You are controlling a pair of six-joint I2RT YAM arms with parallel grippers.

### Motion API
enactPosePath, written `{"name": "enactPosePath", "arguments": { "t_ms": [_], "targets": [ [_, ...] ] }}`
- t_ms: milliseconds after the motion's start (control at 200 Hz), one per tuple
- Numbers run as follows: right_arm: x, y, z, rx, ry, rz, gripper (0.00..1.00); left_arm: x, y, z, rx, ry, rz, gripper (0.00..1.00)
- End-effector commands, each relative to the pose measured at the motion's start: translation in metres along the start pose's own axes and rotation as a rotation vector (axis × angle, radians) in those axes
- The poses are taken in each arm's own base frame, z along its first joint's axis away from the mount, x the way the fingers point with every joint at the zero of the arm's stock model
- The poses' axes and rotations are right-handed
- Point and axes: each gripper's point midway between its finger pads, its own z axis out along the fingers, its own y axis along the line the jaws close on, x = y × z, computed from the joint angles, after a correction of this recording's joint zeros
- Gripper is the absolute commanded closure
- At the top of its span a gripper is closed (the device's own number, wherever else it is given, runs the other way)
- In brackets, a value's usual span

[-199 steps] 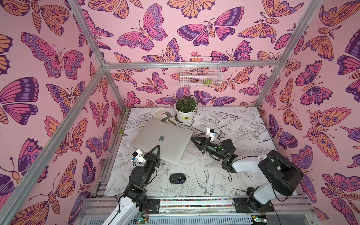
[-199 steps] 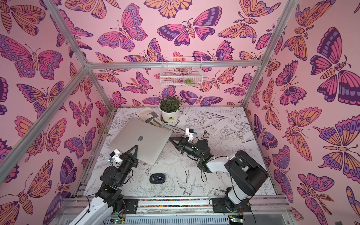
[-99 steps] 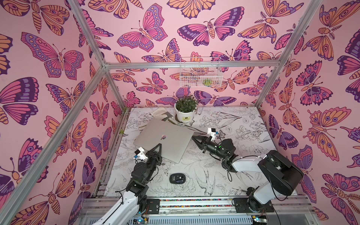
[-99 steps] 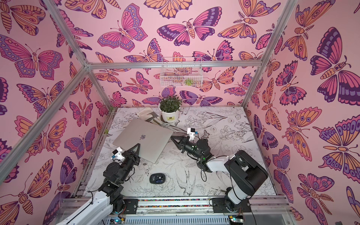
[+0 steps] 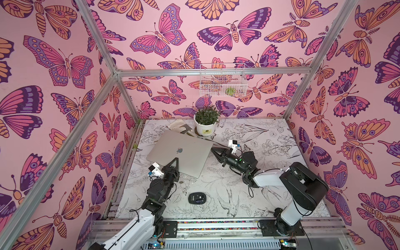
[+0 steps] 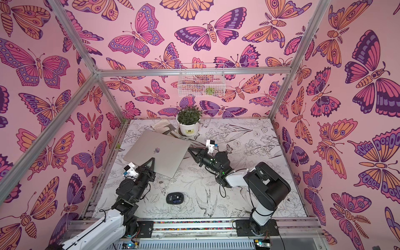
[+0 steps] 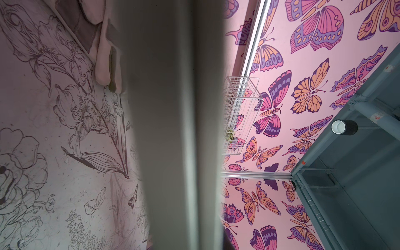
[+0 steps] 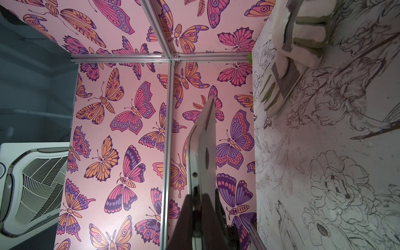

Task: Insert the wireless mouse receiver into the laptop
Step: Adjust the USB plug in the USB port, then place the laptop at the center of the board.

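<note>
L jaws & R jaws each clamped on a laptop (image 5: 186,155) edge. Receiver not seen anywhere, so insertion looks undone; mouse (image 5: 196,198) lies nearer the arm bases than both jaws.

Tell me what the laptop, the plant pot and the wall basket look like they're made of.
The laptop: probably aluminium with a matte silver-grey finish; the lid shows an even, soft sheen and no texture.
The plant pot: likely glazed ceramic, possibly plastic; its white wall is smooth and glossy.
The wall basket: white-coated metal wire, judging by its thin open grid.
</note>
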Motion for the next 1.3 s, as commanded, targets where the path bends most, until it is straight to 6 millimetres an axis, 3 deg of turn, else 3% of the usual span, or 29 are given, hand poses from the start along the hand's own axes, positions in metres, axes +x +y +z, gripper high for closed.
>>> {"name": "enactPosePath", "arguments": {
  "t_ms": [0,170,486,791,836,856,976,1297],
  "targets": [
    [0.022,0.064,0.009,-0.213,0.081,-0.051,0.99,0.059,-0.013,-0.006,0.060,0.304,0.121,1.00],
    [0.020,0.058,0.001,-0.196,0.061,-0.075,0.76,0.049,-0.008,-0.009,0.018,0.250,0.172,1.00],
    [0.011,0.038,-0.011,-0.123,0.039,-0.066,0.54,0.032,0.001,-0.023,-0.062,0.180,0.275,1.00],
    [0.014,0.015,-0.003,0.048,0.071,-0.007,0.51,0.043,-0.003,-0.013,-0.028,0.230,0.352,1.00],
    [0.014,0.005,-0.002,0.113,0.075,0.005,0.51,0.044,-0.003,-0.012,-0.023,0.235,0.367,1.00],
    [0.015,0.015,-0.003,0.110,0.076,-0.005,0.51,0.044,-0.003,-0.011,-0.021,0.236,0.375,1.00],
    [0.012,0.015,-0.002,0.218,0.068,-0.012,0.51,0.048,-0.002,-0.009,-0.012,0.255,0.411,1.00],
    [0.012,-0.012,-0.009,0.447,0.085,0.008,0.50,0.037,0.020,-0.007,-0.068,0.203,0.408,1.00]
  ]
}}
